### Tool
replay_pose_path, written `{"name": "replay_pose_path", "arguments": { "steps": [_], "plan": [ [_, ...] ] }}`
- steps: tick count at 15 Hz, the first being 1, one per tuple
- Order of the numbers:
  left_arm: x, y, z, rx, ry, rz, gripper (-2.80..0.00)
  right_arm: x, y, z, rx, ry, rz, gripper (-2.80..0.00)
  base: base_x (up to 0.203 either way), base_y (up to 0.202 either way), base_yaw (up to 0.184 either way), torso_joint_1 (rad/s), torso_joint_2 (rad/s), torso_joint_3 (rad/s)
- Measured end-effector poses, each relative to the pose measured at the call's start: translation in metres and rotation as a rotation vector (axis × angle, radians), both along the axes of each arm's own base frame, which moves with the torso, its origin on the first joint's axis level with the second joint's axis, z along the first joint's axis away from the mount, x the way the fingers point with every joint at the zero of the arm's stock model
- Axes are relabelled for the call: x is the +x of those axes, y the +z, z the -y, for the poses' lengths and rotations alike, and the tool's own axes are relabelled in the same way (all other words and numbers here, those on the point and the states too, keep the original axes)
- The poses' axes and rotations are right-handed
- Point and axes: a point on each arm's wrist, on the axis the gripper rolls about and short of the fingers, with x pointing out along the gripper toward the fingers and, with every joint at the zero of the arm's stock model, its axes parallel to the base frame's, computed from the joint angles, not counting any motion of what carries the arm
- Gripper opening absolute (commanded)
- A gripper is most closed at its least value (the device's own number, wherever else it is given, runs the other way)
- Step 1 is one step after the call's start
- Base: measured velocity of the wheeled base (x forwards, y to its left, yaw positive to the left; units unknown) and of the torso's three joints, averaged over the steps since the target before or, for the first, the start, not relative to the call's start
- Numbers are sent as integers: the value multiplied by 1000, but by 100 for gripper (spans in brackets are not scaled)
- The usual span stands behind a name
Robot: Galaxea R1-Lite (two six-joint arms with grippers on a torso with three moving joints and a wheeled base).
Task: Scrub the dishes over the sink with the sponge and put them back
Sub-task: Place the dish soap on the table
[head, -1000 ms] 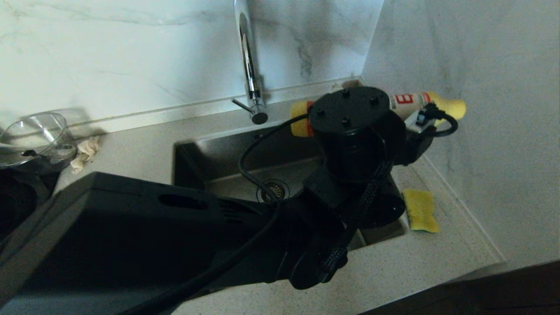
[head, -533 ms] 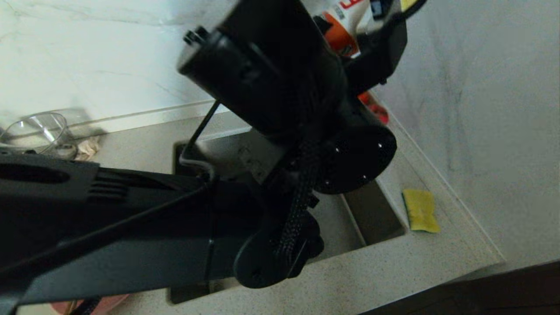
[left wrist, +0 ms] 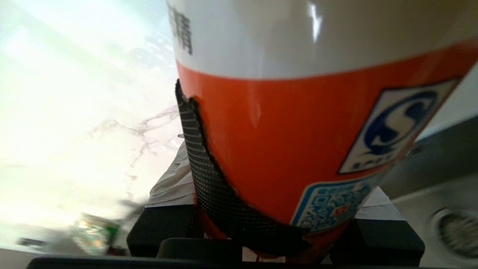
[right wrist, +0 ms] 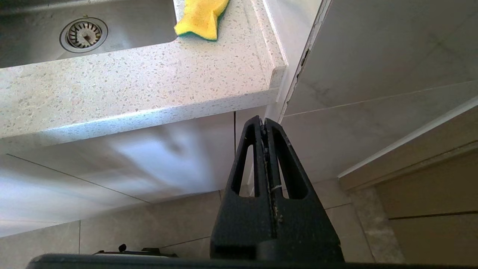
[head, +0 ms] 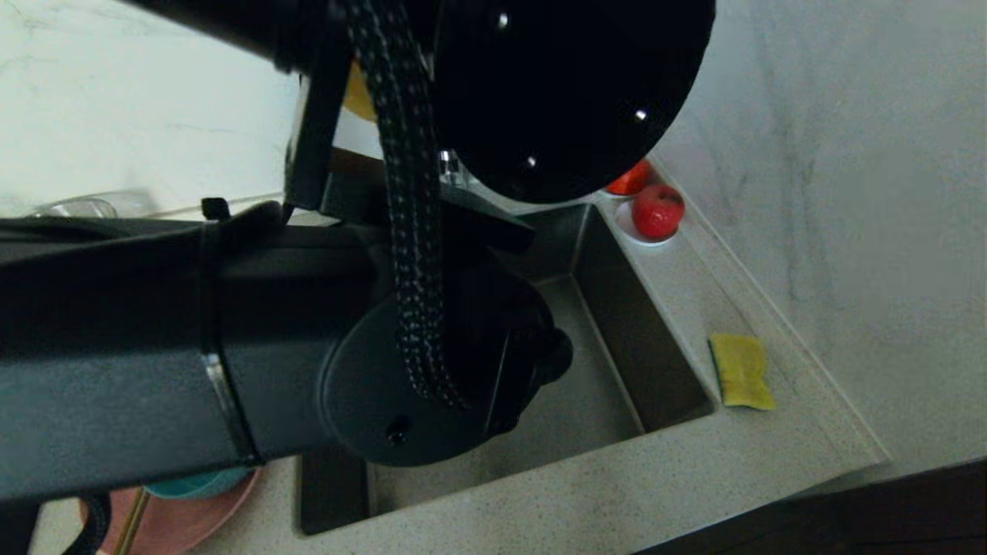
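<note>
An orange-and-white bottle (left wrist: 298,123) is being clamped by the left gripper (left wrist: 276,224) above the sink (head: 617,308) — the right gripper (right wrist: 266,127) is being kept closed and empty in front of the counter (right wrist: 130,86).

Yellow sponge (head: 741,371) with green underside, orange-and-white bottle (left wrist: 310,112), speckled beige counter (right wrist: 130,89), red fruit (head: 657,211)

Orange-white bottle (left wrist: 298,112), red fruit (head: 658,211)

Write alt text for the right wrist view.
The right claw, shut and empty, hangs in front of and higher than the speckled countertop edge, above a tiled floor. A yellow sponge lies on the counter beside the sink, whose drain shows.
</note>
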Motion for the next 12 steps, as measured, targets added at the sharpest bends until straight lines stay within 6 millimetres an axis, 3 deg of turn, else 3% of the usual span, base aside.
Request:
{"name": "replay_pose_path", "arguments": {
  "steps": [5,12],
  "plan": [
    [-20,26,-13,-177,-25,37,-280,0,0,0,0,0,0,-280,0,0,0,0,0,0],
    [-51,65,-78,-487,0,-64,-280,0,0,0,0,-1,0,-280,0,0,0,0,0,0]
  ]
}}
